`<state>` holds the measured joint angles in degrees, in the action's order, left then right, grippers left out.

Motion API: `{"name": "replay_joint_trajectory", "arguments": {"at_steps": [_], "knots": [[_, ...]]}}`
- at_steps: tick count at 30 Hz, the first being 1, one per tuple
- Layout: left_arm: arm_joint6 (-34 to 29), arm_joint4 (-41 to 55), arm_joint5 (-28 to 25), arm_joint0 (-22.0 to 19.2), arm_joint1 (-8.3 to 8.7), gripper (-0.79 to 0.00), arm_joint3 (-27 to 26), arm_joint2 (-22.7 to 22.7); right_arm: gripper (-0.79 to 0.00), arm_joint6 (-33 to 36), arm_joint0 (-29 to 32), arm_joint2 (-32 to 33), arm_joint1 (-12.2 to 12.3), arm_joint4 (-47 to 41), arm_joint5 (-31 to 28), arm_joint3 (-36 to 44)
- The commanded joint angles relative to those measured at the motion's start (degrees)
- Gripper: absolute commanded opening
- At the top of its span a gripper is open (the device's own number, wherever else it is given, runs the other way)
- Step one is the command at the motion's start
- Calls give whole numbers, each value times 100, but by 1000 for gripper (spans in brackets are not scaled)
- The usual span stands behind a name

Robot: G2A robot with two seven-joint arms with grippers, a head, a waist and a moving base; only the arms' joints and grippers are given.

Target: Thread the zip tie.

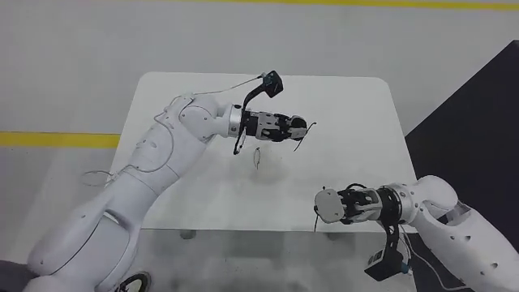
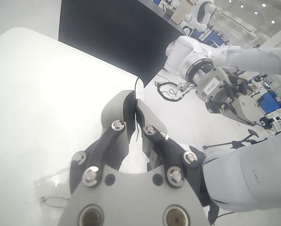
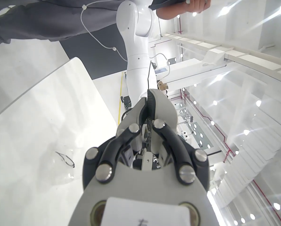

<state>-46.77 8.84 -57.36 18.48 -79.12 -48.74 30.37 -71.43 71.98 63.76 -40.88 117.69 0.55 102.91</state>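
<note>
Left fingers [image 2: 114, 111]: pressed together on the zip tie [image 2: 135, 86]; thin black tail standing out past the tips.
Right fingers [image 3: 165, 105]: also closed, clamped on a second black strip [image 3: 149, 76]; ribbed part between the pads, free end pointing to the upper middle of the right wrist frame.
Left gripper [image 1: 297, 124]: at the centre of the top view, over the table [image 1: 203, 101], with the tie curling at its tip.
Right gripper [image 1: 319, 207]: lower right of centre in the top view, at the table edge, well apart from the left one.
Step in hand: most likely bringing the two held ends together; threading not yet done.
Head and tip: too small to tell which end is which.
How to do it well: first line up the thin tip with the slot, then approach slowly along the strip's own direction. Better to keep one gripper still and move only the other. A grip close to the free end should stop it bending away.
Possible trouble: a soft tail, likely to flex and miss the slot.
Bag [image 1: 257, 162]: clear plastic, flat on the table, just under the left gripper in the top view.
In the bag: one looped black tie [image 3: 65, 159]; inside or lying on top, hard to tell.
</note>
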Motion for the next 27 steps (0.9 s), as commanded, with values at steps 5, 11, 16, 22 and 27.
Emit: {"name": "replay_joint_trajectory", "arguments": {"at_steps": [5, 11, 16, 22, 27], "knots": [[-157, 1136, 140, 172, 191, -785, -754, -231, -785, -448, -291, -569, -197, -152, 88, -287], [-341, 2432, 324, 262, 527, -785, -1428, -546, -785, -811, -756, -1061, -456, -564, 216, -744], [-404, 2960, 387, 245, 822, -785, -1794, -616, -785, -892, -972, -1143, -570, -545, 425, -976], [-490, 3305, 473, 245, 962, -785, -1947, -607, -785, -885, -975, -1057, -583, -488, 578, -1010], [-490, 3305, 473, 245, 962, -785, -1947, -607, -785, -743, -930, -979, -586, -443, 583, -872]]}}
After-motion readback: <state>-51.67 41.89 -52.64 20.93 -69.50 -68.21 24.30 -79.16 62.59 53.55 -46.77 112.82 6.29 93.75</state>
